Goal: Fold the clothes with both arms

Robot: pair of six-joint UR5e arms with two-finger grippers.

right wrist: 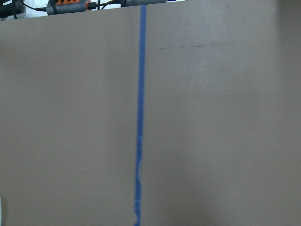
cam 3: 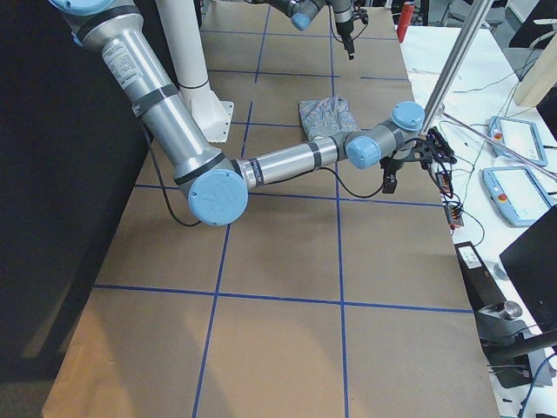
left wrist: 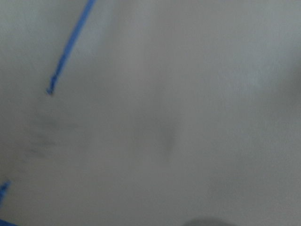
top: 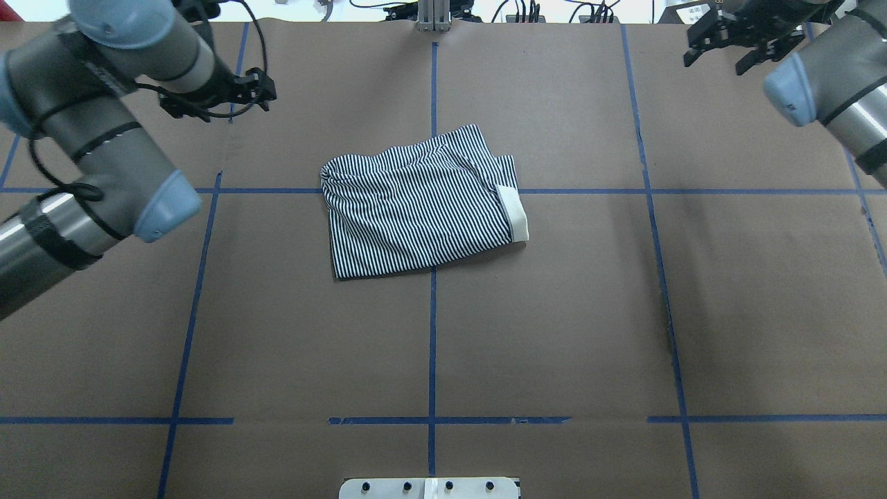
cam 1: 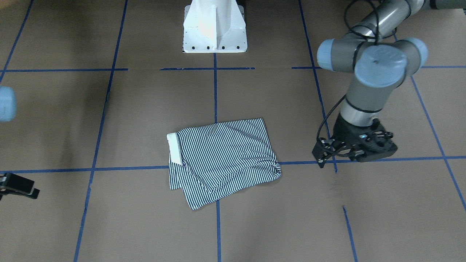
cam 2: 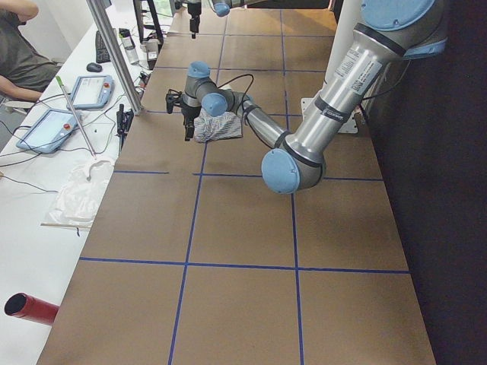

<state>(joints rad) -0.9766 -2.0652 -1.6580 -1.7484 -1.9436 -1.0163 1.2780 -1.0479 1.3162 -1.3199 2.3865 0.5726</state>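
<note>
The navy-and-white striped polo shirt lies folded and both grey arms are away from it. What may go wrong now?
1. The navy-and-white striped polo shirt is folded unevenly, bunched toward the left gripper; a grasp there might drag the layers open.
2. Its cream collar sticks out on the other side, so a further fold could end crooked.

The polo shirt (cam 1: 225, 156) carries thin navy-and-white stripes, with a cream collar (cam 1: 176, 148). The table (cam 1: 127, 120) is flat brown, crossed by a grid of blue tape lines (cam 1: 215, 91). The left arm (cam 1: 367, 92) and right arm (top: 849, 114) are metallic grey with light blue joint caps, black cables and black jaws. The pedestal (cam 1: 214, 27) is white.
</note>
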